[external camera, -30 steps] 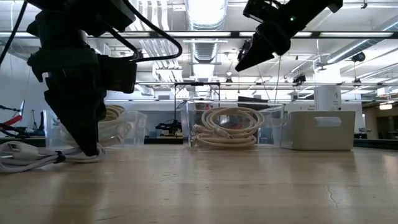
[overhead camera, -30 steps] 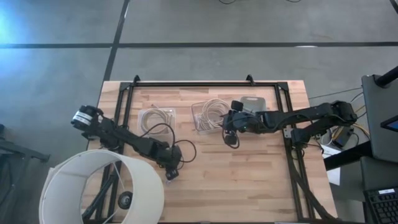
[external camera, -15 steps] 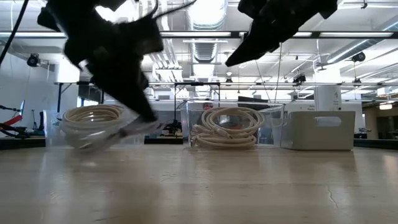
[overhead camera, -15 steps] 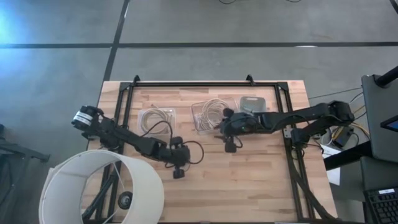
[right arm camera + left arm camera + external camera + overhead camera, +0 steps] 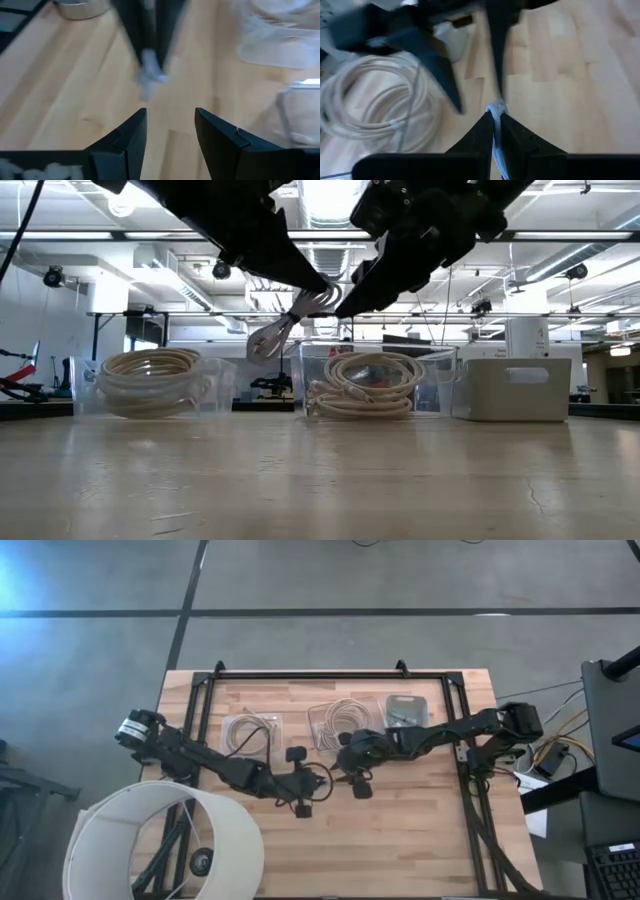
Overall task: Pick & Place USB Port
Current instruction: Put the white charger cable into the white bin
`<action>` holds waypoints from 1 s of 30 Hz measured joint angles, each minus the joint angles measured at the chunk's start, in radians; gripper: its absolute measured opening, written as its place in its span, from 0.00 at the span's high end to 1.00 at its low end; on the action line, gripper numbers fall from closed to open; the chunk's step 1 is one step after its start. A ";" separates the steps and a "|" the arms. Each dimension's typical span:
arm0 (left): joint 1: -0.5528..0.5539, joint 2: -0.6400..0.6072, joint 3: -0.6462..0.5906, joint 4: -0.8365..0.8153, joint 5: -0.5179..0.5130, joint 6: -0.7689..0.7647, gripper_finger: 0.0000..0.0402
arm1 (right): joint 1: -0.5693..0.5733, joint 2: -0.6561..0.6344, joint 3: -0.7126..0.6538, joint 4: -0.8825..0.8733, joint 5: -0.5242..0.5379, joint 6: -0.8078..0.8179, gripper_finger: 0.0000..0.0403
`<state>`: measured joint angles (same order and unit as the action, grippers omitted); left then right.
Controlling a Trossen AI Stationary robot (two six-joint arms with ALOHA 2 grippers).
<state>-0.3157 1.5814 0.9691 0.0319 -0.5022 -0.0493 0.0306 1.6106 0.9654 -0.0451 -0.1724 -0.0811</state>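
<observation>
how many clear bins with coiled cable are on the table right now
2: one clear bin toward the left arm's side, the other clear bin near the table's middle, beside the white box. None looks hidden.

A pale grey-white USB cable (image 5: 285, 323), thin and flexible, hangs lifted clear of the light wooden tabletop (image 5: 320, 480). It is pinched between the closed fingers of the left claw (image 5: 495, 119), with a short bunched end showing above the fingertips. In the low view its loose part droops down and to one side in a loop, in front of the clear plastic bins. The high view shows it only as a small pale patch.
</observation>
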 joint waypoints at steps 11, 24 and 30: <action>0.004 0.000 -0.007 -0.002 -0.063 0.008 0.95 | 0.000 0.081 0.067 -0.001 -0.038 0.029 0.62; 0.004 -0.001 -0.007 0.003 -0.065 -0.019 0.95 | 0.000 0.074 0.092 -0.003 -0.038 0.068 0.66; 0.004 -0.002 -0.007 0.013 -0.065 -0.019 0.94 | 0.000 0.075 0.083 -0.002 -0.038 0.034 0.74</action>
<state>-0.3115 1.5799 0.9619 0.0452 -0.5671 -0.0681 0.0303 1.6858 1.0485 -0.0469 -0.2100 -0.0467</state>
